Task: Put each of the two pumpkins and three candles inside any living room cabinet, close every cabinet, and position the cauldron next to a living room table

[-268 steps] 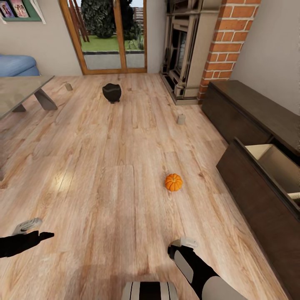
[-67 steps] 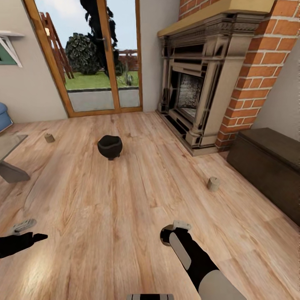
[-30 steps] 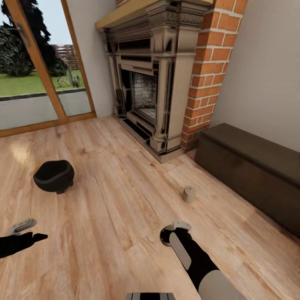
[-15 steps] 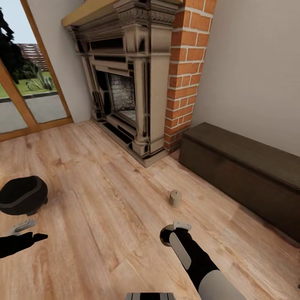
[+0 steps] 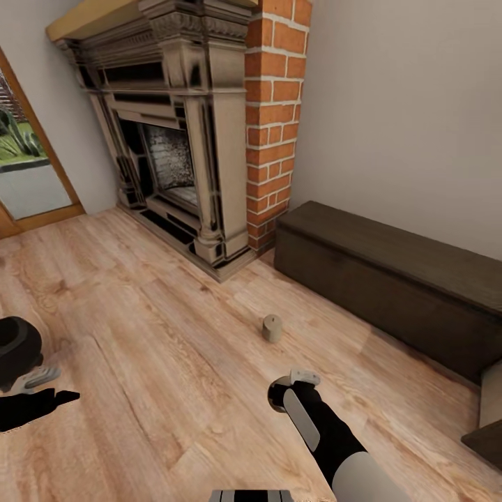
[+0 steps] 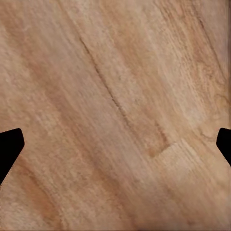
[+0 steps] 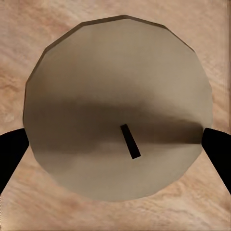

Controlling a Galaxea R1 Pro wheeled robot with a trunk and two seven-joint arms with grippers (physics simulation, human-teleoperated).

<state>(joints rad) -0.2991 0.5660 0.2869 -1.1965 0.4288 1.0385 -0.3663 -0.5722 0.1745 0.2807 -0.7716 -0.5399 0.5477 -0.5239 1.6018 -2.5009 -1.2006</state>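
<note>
My right gripper hangs over the floor, shut on a pale beige candle; in the right wrist view the black fingertips press both sides of its round top with the dark wick. A second candle stands upright on the wood floor just ahead of that gripper. The long, low dark brown cabinet runs along the right wall, with one drawer pulled out at the lower right. The black cauldron sits at the left edge, just beyond my open, empty left gripper.
A stone fireplace with a brick column stands ahead in the corner. A glass door is at the far left. Bare wood floor lies under the left gripper.
The whole view has swung to the right: the cauldron and floor candle slid left in the picture and the open drawer came into view. Both arms keep their pose.
</note>
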